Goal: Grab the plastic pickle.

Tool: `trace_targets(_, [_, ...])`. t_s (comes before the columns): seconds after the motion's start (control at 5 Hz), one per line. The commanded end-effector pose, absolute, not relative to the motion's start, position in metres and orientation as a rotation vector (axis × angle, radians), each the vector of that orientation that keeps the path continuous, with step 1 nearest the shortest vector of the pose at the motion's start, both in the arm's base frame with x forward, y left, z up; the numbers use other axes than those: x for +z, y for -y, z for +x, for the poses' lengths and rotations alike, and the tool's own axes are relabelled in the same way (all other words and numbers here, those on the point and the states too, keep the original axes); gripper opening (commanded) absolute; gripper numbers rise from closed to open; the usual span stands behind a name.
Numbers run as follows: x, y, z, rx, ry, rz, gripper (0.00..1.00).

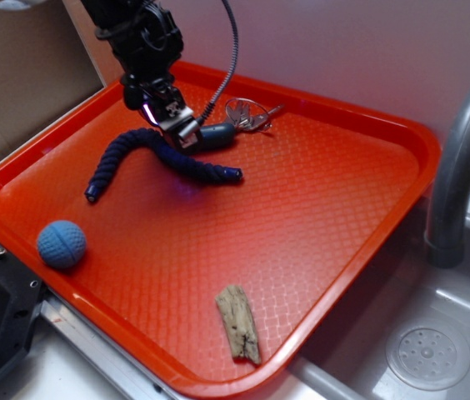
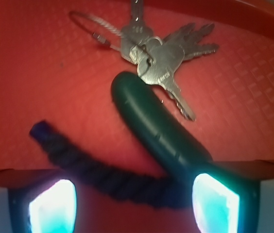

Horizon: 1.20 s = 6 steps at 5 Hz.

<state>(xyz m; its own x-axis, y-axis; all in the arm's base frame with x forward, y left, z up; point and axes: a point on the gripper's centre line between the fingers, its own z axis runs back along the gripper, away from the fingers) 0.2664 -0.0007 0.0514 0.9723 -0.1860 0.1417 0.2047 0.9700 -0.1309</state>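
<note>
Open pincer (image 2: 134,204), pads apart, straddles twisted navy rope (image 2: 103,177) and dark teal sausage-shaped plastic pickle (image 2: 151,121), beside silver metal keys (image 2: 159,58).

Dark teal plastic pickle (image 2: 154,121) lies flat, slightly curved, on the red tray (image 2: 40,73)

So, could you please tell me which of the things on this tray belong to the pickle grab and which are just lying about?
Part of the job:
- plastic pickle, beside the keys
- hand, low over the pickle's near end

Just lying about:
- bunch of keys
- navy rope, beside the pickle
- blue ball
- piece of wood
- orange tray under all of it
</note>
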Motion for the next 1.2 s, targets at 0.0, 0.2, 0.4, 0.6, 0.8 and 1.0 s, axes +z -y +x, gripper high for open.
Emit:
trace_targets(0.0, [0.06,-0.004,0.276,-0.313,0.178,-0.196,1.0])
trace_targets(0.2, [0.06,-0.004,0.276,-0.313,0.178,-0.196,1.0])
trace_targets(0.4, [0.06,-0.004,0.276,-0.313,0.178,-0.196,1.0])
trace_targets(0.6, [0.096,-0.016,0.272,-0.404,0.213,-0.218,1.0])
trace_targets(0.8, [0.126,-0.023,0.272,-0.392,0.25,-0.251,1.0])
trace_targets(1.0, [0.135,-0.024,0.273,-0.462,0.273,-0.224,1.0])
